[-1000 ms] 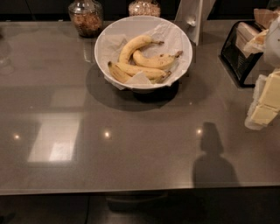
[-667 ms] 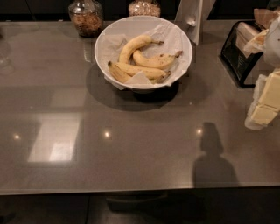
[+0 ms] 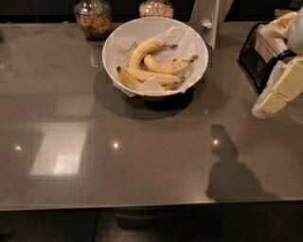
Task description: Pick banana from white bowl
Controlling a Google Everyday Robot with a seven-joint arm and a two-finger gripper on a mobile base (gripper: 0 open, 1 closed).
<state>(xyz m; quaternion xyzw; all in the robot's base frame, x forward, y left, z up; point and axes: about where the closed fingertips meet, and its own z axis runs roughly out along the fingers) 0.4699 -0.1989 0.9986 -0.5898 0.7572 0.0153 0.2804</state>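
Camera view: banana (image 3: 166, 66) lies crosswise in white bowl (image 3: 156, 19), well left of the tool (image 3: 283, 90); its grip, can't tell.

Glossy grey table (image 3: 142, 156), seen from above. Toward the back, white bowl (image 3: 108, 49), lined with crinkled white paper; holds four bananas. In the middle of them, the banana (image 3: 165, 65), plump and curved, dark stem pointing right toward the rim. Behind it, paler arched banana (image 3: 143, 50); in front and touching it, longer flatter banana (image 3: 147, 76) with dark ends. Beyond the bowl, glass jar (image 3: 93, 19) of brown pieces, second jar (image 3: 156, 8), white upright stand (image 3: 208, 19). At the right edge, black rack (image 3: 253, 54); just in front of it, cream-coloured gripper (image 3: 281, 90), over the table, well apart from the bowl. Nearer, dark shadow (image 3: 232, 177) on the tabletop.
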